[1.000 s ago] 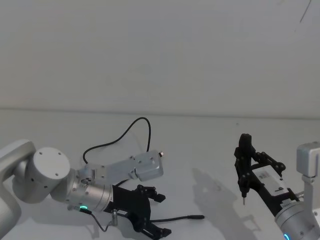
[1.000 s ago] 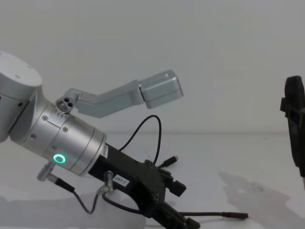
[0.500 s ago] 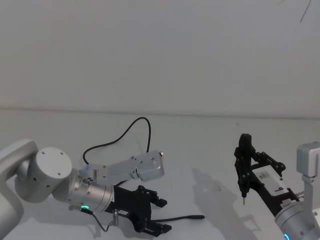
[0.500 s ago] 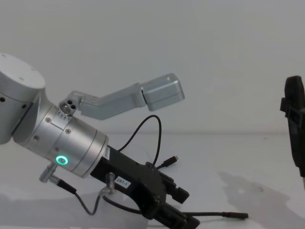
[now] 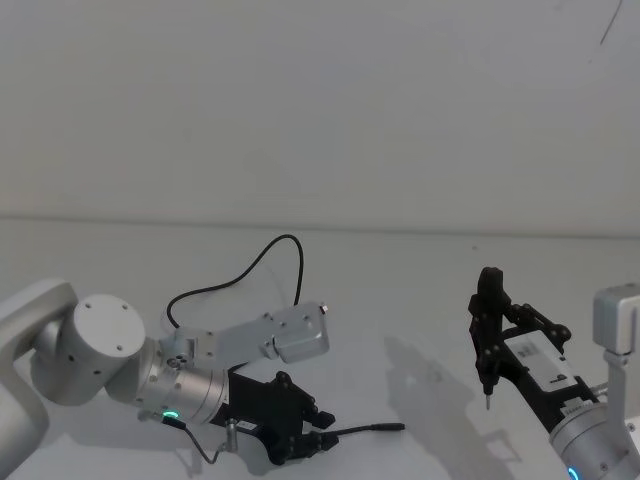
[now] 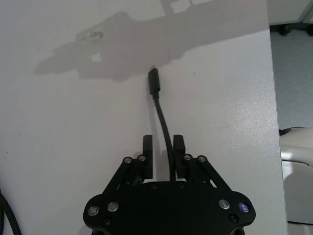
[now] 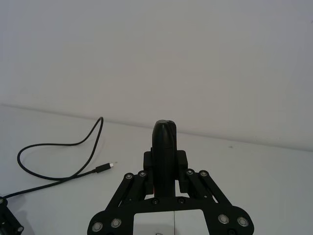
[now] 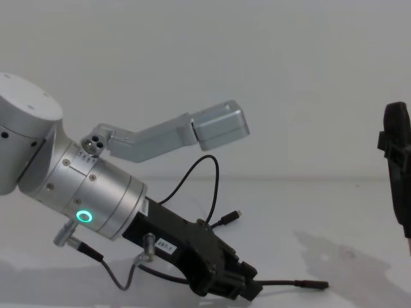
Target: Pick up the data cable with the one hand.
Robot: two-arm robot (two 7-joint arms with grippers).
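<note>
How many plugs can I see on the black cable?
2. The near plug lies on the table just past the left gripper, which straddles the cable. The far plug lies farther back on the table.

Light: bright, even and diffuse, coming from above. The white surface [image 5: 450,300] and the wall [image 5: 320,100] read pale grey, with no hot spots.

Shadows: in the head view a soft-edged grey patch [image 5: 415,365] lies on the surface between the two arms. The chest view shows it too, low on the right. In the left wrist view a darker, firmer-edged shadow [image 6: 122,44] lies just beyond the plug of the data cable [image 6: 154,82]. Faint shade sits under the left arm.

Glare: none on the surface. The silver cylinder [image 8: 90,186] has broad, soft highlights, and the green ring light [image 8: 81,216] glows clearly against it. Screw heads behind the left hand [image 6: 163,147] catch small glints.

Contrast: the right hand [image 7: 165,128] is near-silhouette against the pale wall.
</note>
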